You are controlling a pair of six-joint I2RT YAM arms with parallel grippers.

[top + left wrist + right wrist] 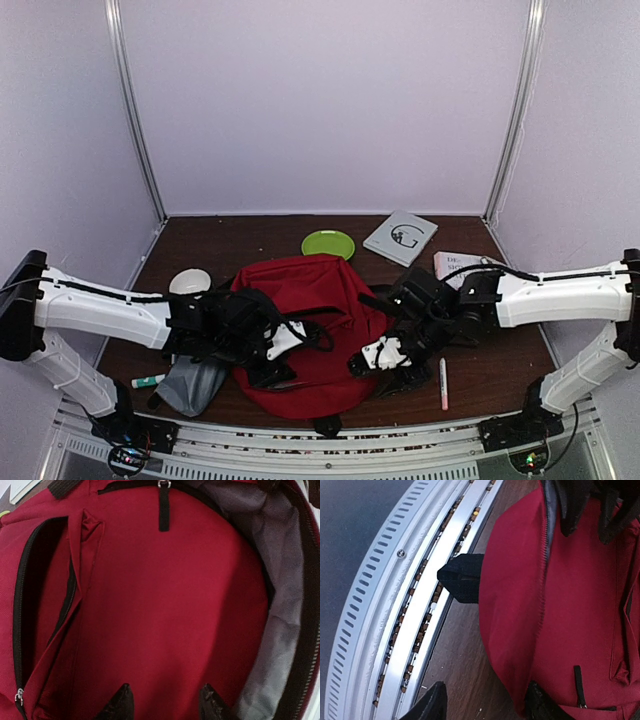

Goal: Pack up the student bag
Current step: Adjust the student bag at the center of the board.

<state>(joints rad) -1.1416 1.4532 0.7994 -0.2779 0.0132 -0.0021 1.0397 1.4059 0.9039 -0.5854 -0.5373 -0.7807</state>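
Note:
The student bag (310, 320) is a large red backpack with black zippers, lying flat in the middle of the table. My left gripper (270, 374) hovers over its near left part. In the left wrist view it (167, 701) is open and empty above the red fabric (165, 605). The main compartment's grey lining (285, 605) gapes at the right, and a side pocket (35, 605) stands open at the left. My right gripper (392, 378) is at the bag's near right edge. In the right wrist view it (487, 702) is open, straddling the bag's rim (520, 645) and bare table.
A grey pouch (190, 385) and a green-tipped marker (148, 380) lie near left, a white bowl (190, 282) left. A green plate (328, 243) and two books (400, 237) (455, 265) lie behind. A pen (443, 383) lies near right. The bag's black handle (462, 577) reaches the front rail (395, 605).

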